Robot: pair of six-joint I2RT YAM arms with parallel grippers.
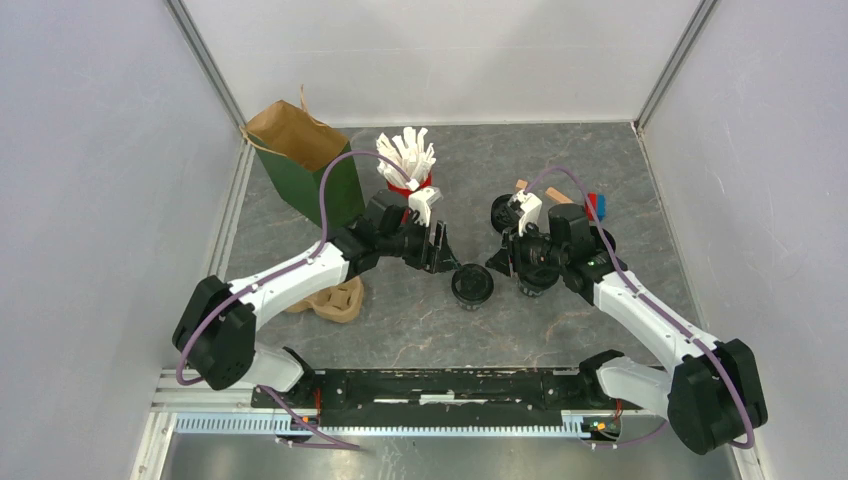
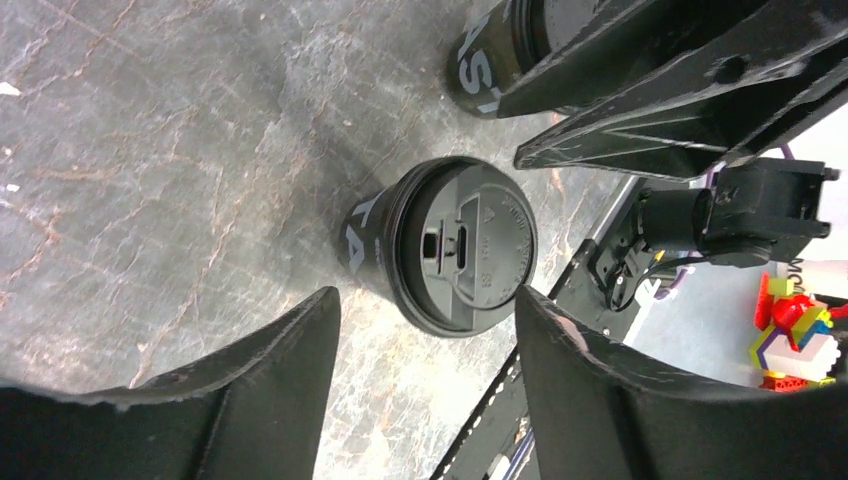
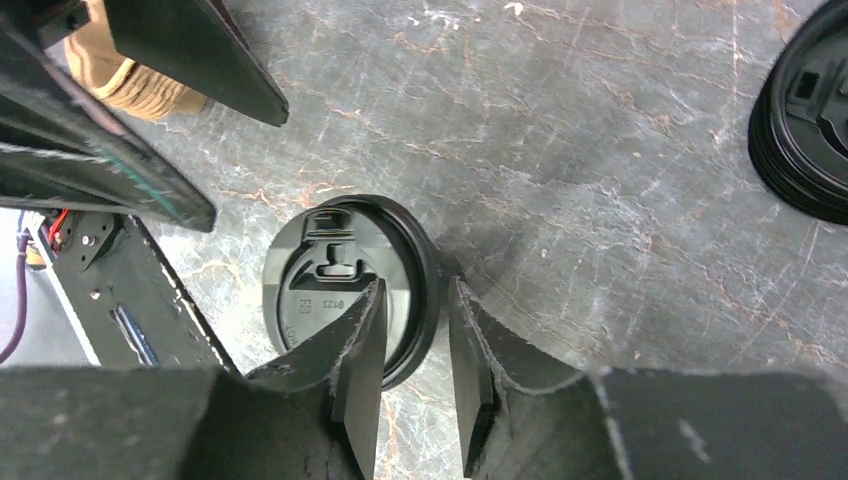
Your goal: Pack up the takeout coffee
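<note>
The takeout coffee cup [image 1: 471, 285], short and black with white lettering and a flat black lid on it, stands upright at the table's middle. In the left wrist view the cup [image 2: 440, 250] sits just beyond my left gripper [image 2: 428, 300], which is wide open and empty. From above, the left gripper [image 1: 437, 250] is just left of and behind the cup. My right gripper [image 1: 503, 262] hovers at the cup's right. In the right wrist view its jaws [image 3: 415, 295] stand a narrow gap apart over the lid's right rim [image 3: 425, 270], holding nothing I can see.
A second black lettered cup [image 1: 533, 288] stands under the right wrist. A stack of black lids [image 3: 805, 130] lies behind it. A green paper bag [image 1: 305, 165] and a red cup of white sticks [image 1: 408, 165] stand at the back left. A brown cardboard cup carrier lies near the left arm.
</note>
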